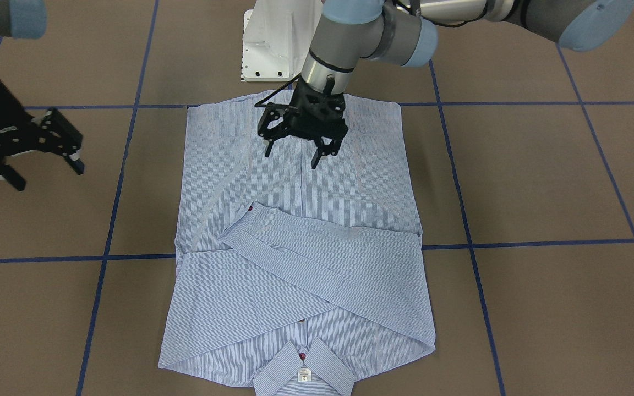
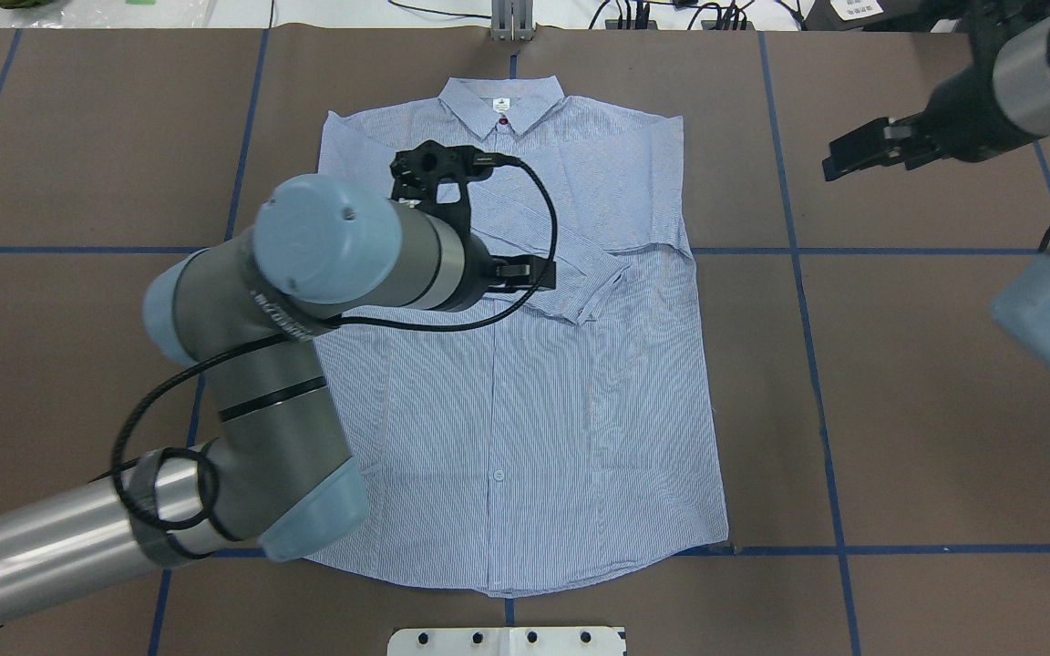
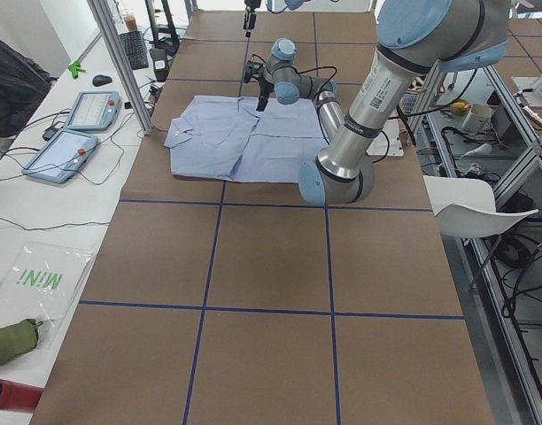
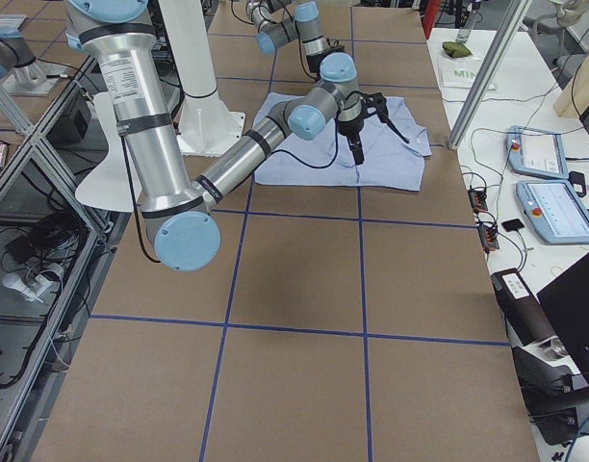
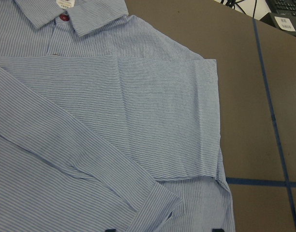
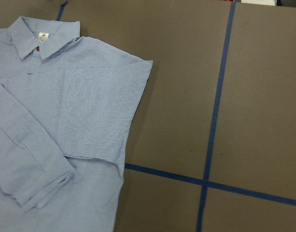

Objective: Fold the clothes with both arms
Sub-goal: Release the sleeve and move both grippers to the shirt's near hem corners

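The light blue striped shirt [image 1: 306,264] lies flat and front-up on the brown table, collar [image 2: 502,102] at the far edge from the robot. Both sleeves are folded across the chest, one cuff [image 2: 593,292] lying on top. My left gripper [image 1: 291,157] hangs open a little above the shirt's lower middle, holding nothing. In the left wrist view its fingertips [image 5: 215,229] just show at the bottom edge, above the cuff. My right gripper [image 1: 44,168] is open and empty, raised above bare table beside the shirt; the overhead view shows this right gripper [image 2: 858,153] well clear of the cloth.
The white pedestal base [image 1: 273,44] stands at the robot's side, just past the shirt's hem. Blue tape lines [image 2: 798,273] grid the brown table. Bare table lies on both sides of the shirt. Tablets [image 3: 81,111] and cables sit beyond the far edge.
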`<act>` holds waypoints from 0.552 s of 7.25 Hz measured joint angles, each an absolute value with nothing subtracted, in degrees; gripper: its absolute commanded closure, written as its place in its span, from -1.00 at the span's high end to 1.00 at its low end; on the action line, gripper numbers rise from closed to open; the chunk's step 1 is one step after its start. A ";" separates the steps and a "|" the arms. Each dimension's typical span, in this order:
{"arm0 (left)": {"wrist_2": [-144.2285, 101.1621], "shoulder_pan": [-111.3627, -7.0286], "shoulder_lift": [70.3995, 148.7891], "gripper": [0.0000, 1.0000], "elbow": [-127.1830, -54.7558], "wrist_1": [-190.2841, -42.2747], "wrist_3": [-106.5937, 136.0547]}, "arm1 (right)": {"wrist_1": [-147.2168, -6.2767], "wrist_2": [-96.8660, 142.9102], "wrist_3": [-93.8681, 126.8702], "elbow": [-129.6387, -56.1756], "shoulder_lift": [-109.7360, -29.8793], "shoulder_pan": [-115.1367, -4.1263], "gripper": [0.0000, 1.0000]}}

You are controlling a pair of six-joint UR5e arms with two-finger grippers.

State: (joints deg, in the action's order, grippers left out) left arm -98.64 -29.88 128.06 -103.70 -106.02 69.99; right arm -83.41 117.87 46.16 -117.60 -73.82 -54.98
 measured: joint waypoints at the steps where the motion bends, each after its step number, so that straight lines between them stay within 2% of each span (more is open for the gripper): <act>1: -99.02 -29.98 124.17 1.00 -108.32 -105.10 69.56 | -83.49 112.39 54.10 -120.84 -74.03 -48.00 1.00; 4: -99.01 -29.84 112.98 1.00 -117.16 -105.24 69.63 | -83.68 89.88 73.56 -130.21 -80.87 -23.55 1.00</act>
